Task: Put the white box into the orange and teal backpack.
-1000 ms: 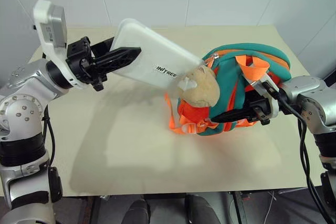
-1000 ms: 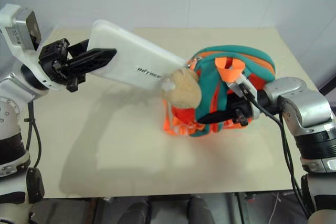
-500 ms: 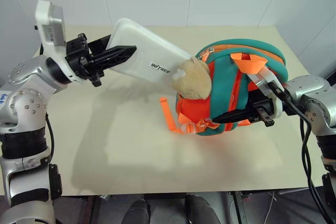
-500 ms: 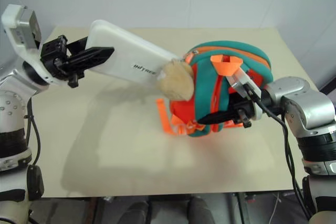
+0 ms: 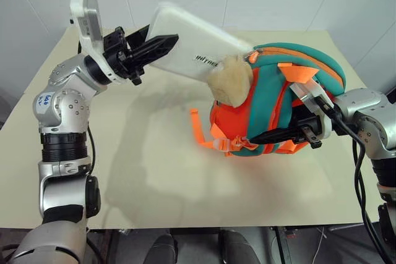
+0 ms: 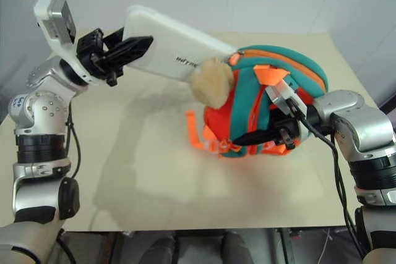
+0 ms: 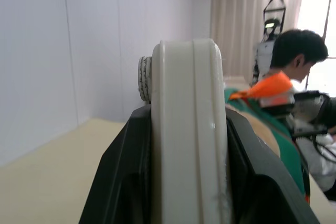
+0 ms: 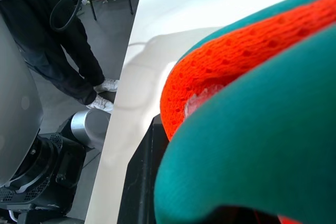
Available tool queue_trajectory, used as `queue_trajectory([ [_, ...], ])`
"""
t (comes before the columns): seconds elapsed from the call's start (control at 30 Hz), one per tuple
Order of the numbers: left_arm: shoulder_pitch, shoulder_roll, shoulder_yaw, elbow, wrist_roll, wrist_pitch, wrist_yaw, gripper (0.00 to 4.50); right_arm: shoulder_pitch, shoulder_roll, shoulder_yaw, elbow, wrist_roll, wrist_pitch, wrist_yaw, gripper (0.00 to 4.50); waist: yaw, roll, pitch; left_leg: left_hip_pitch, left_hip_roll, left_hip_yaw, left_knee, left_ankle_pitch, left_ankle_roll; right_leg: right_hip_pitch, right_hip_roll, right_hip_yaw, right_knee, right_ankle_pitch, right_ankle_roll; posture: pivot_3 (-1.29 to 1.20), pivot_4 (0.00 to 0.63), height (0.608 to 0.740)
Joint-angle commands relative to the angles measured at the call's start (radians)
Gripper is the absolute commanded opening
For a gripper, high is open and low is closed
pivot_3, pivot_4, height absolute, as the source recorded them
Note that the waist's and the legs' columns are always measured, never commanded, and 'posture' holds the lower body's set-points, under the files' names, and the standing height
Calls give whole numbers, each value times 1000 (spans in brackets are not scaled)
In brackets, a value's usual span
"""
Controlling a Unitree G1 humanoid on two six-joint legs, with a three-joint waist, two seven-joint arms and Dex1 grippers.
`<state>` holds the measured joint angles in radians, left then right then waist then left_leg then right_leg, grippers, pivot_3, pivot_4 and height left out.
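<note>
1x white box, flat hard plastic, rounded corners, airborne far left, clamped in left claw | 1x orange and teal backpack, bulky fabric, right on beige tabletop, strap pinched by right claw | 1x fuzzy tan plush

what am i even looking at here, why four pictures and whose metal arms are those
It is a humanoid robot with two arms, each ending in a black two-fingered pincer. Two pictures come from cameras in its head, looking down over a beige table. The other two come from small cameras on its wrists, so they look along the fingers.

The left pincer is shut on a flat white box, raised and tilted toward the orange and teal backpack on the table. The right pincer grips the backpack's side. A tan plush toy hangs on the backpack. A person shows behind in the left wrist picture.
</note>
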<state>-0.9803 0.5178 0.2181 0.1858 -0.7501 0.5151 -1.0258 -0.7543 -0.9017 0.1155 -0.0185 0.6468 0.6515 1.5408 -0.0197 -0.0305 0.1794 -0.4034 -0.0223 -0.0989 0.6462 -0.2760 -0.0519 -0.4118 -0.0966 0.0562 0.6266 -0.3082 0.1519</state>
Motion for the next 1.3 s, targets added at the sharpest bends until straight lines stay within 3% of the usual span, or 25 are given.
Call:
queue_trajectory([
  [0.03, -26, -14, -17, -7, -19, 6, -44, 1376, -8, 4, -16, -14, 6, -18, 44, 655, -2, 0, 0, 0, 0, 0, 0, 0, 0, 0, 0, 0, 0, 0, 0, 0, 150, 740],
  [0.33, -22, -44, -30, 136, 17, 39, -87, 1376, 2, 3, -19, -26, 9, -16, 39, 655, -2, 0, 0, 0, 0, 0, 1, 0, 1, 0, 0, 0, 0, 0, 0, 0, 150, 740],
  [0.7, -57, -93, -95, 344, 183, -152, -116, 1376, 23, -9, -28, -58, 36, 1, 59, 655, 0, 0, 0, 0, 0, 0, 1, 0, 1, 0, 0, 0, 0, 0, 0, 0, 150, 740],
  [1.1, -203, -241, -54, 570, 189, -215, -145, 1376, 50, -12, -23, -95, 48, -3, 56, 655, 20, 0, 0, 0, -1, 0, 3, -1, 1, 1, 0, 0, 1, 1, 2, 0, 150, 740],
  [1.3, -244, -313, -90, 717, 258, -222, -165, 1376, 51, -4, -24, -106, 54, 0, 52, 655, 20, 0, 0, 0, -2, 1, 3, -1, 2, 1, 0, -1, 0, 1, 2, 0, 150, 740],
])
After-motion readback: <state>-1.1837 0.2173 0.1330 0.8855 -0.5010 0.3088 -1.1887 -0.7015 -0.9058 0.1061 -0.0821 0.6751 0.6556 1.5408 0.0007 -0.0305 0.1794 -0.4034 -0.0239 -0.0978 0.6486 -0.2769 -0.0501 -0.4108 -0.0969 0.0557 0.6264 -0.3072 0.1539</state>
